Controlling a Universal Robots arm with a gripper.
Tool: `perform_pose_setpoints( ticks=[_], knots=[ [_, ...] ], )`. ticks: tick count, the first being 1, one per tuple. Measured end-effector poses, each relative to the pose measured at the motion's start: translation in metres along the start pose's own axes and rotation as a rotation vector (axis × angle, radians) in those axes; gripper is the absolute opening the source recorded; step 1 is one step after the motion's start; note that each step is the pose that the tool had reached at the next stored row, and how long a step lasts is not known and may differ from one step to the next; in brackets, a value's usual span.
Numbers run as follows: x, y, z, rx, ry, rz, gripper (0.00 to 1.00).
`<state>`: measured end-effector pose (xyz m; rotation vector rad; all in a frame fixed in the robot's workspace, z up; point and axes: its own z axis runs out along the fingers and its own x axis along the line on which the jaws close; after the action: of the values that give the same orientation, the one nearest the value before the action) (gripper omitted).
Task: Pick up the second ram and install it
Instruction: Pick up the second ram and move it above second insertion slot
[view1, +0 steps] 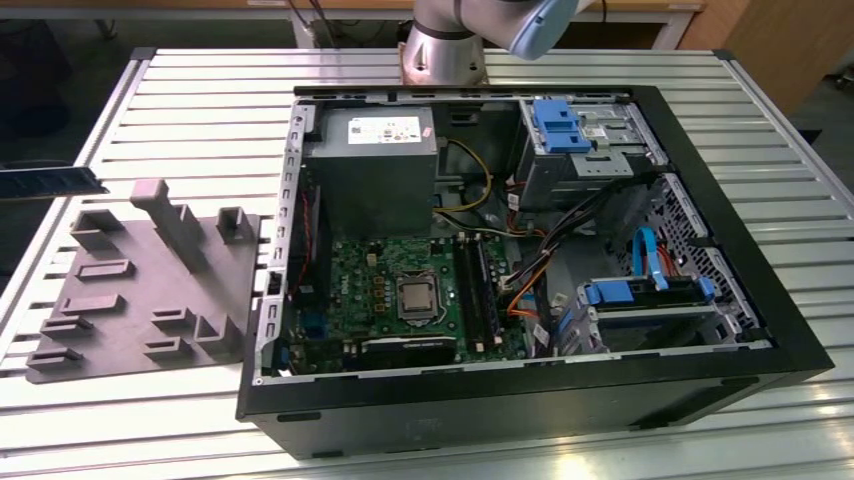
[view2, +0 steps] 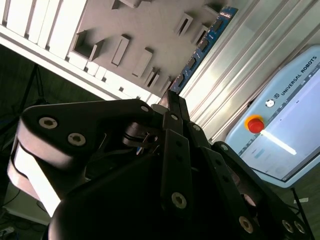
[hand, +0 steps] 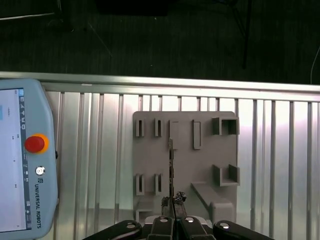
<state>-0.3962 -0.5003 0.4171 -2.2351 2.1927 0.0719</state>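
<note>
- The second ram (view1: 47, 182) hangs at the exterior view's left edge, near the grey fixture (view1: 147, 290) and well apart from the open computer case (view1: 534, 230).
- My gripper (hand: 173, 202) is pinched narrow on one end of it.
- I judge it light, stiff and fragile, best held by its edges and not its chips.

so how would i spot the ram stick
Find the open computer case, then the grey slotted plate on the exterior view's left of it. Near that plate the gripper holds the second ram. Unlike the grey blocks, it is a thin dark strip carrying chips.
</note>
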Motion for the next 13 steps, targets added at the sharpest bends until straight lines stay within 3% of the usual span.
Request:
perform_pose_setpoints(
  ticks=[13],
  knots=[
    [0.0002,-0.0126,-0.0003,0.0,0.0,0.0,0.11]
  ],
)
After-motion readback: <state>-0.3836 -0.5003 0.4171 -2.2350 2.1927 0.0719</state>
